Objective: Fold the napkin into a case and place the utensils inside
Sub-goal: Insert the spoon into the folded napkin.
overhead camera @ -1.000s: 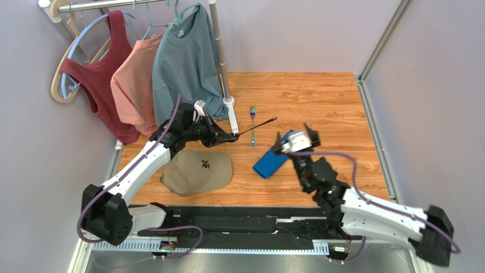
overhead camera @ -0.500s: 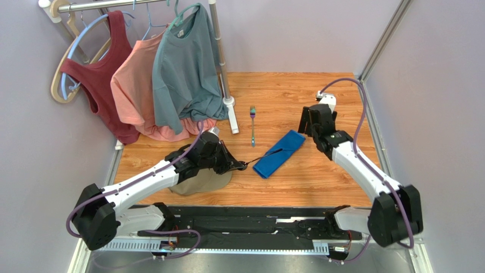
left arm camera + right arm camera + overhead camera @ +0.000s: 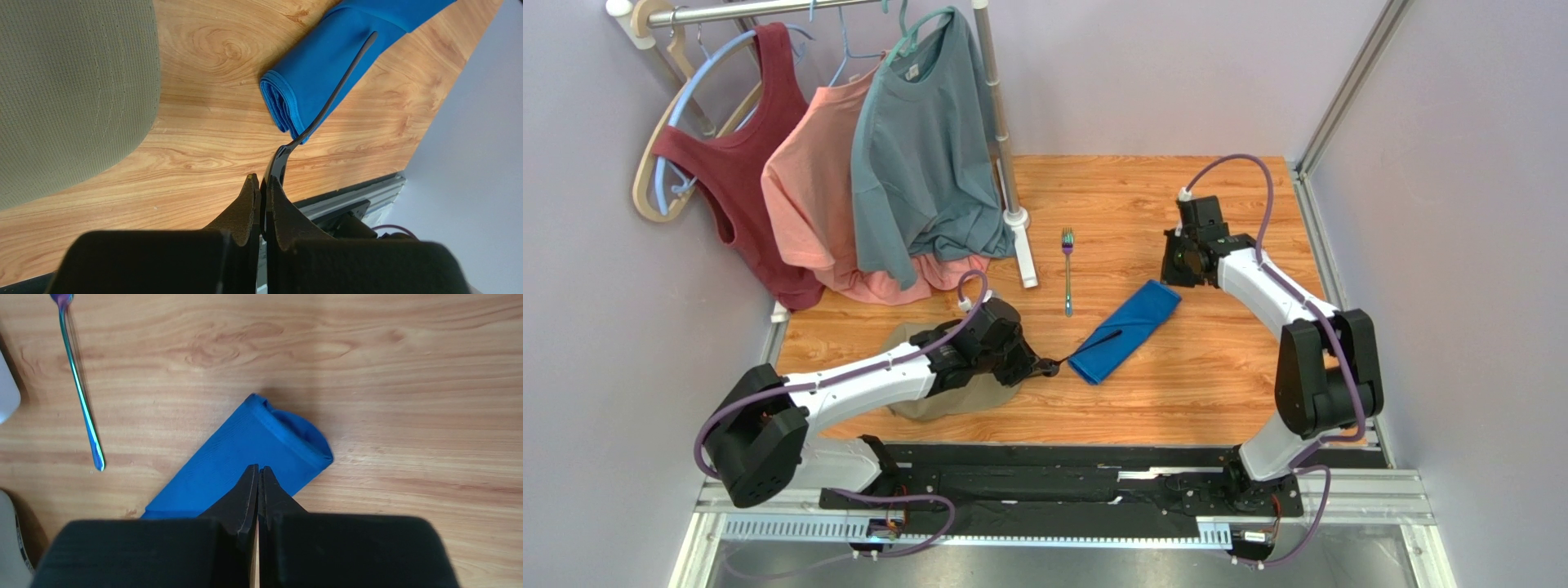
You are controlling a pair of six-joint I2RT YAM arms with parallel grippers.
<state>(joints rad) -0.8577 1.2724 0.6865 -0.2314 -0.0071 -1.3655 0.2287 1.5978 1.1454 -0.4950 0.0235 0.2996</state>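
Left gripper [image 3: 263,191] pinches the stiff spoon [image 3: 334,92] by one end. Right gripper [image 3: 258,470] is pressed together above the case [image 3: 245,447]. The cloth looks limp and slick, so I'd pinch its far-end lip.

No legible text or markings.

The fork [image 3: 81,398] runs off the top edge, head unseen.

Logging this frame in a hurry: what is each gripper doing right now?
Left gripper: closed on the spoon's bowl end.
Right gripper: closed, holding nothing, over the napkin.
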